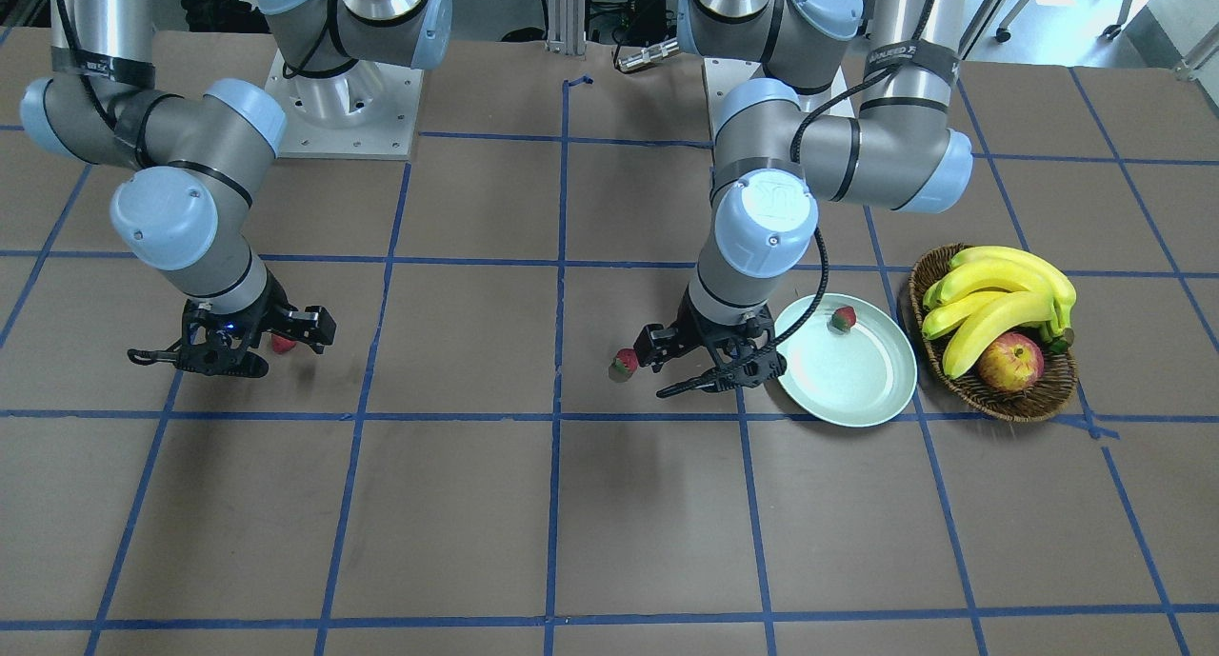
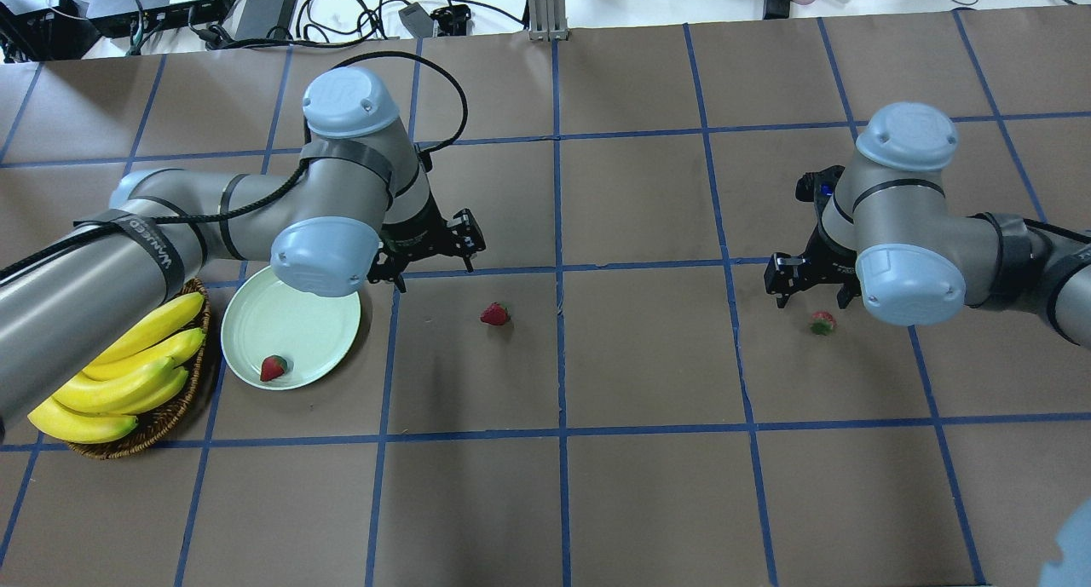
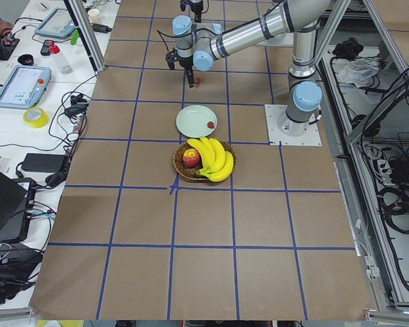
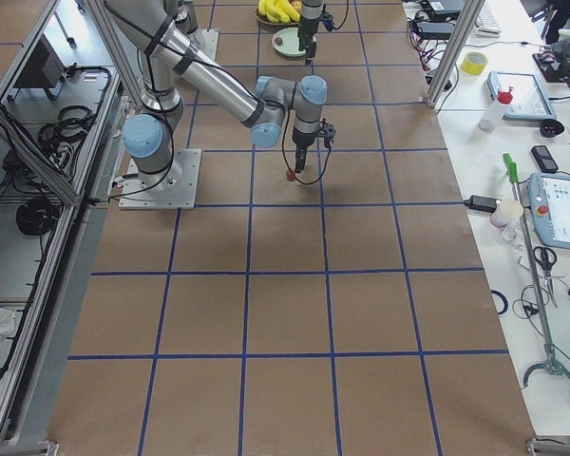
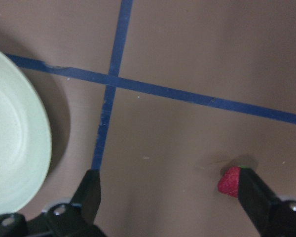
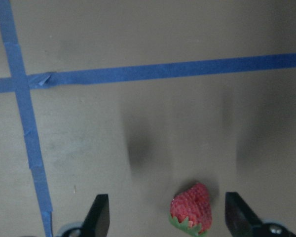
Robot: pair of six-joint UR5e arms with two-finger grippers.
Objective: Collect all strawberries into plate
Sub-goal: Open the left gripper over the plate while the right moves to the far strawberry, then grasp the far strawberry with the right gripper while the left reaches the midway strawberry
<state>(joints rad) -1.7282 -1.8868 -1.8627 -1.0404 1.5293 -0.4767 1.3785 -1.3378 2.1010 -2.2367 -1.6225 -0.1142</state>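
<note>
One strawberry (image 2: 274, 367) lies in the pale green plate (image 2: 298, 314), near its rim (image 1: 843, 319). A second strawberry (image 2: 495, 314) lies on the table to the right of the plate. My left gripper (image 2: 433, 259) is open and empty, low over the table between plate and second strawberry. In the left wrist view this strawberry (image 5: 230, 181) sits beside one finger (image 5: 256, 195). A third strawberry (image 2: 822, 323) lies under my right gripper (image 2: 810, 293), which is open. In the right wrist view it (image 6: 192, 207) lies between the open fingers (image 6: 99, 215).
A brown wicker basket (image 2: 170, 417) with bananas (image 2: 128, 374) and an apple (image 1: 1009, 363) stands just left of the plate. Blue tape lines cross the brown table. Cables and devices lie beyond the table's far edge.
</note>
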